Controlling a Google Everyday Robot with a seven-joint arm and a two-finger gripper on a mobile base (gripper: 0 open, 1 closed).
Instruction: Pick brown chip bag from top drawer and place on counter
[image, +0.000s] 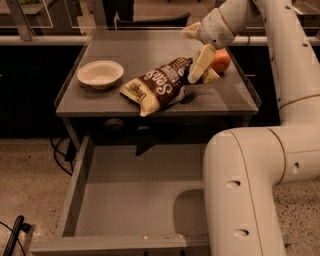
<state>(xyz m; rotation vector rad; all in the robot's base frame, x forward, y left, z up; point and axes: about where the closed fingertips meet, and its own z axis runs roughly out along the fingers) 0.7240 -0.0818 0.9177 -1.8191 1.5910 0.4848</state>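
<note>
The brown chip bag (160, 87) lies on its side on the grey counter (150, 50), near the front edge, white lettering up. My gripper (202, 77) hangs over the bag's right end with its cream fingers (201, 62) spread, touching or just above the crinkled end. The bag rests on the counter surface. The top drawer (135, 192) is pulled out below the counter and its grey floor holds nothing.
A white bowl (100, 74) sits on the counter's left side. An orange round fruit (221, 61) lies just right of the gripper. My arm's large white body (250, 190) covers the drawer's right part. Speckled floor lies on both sides.
</note>
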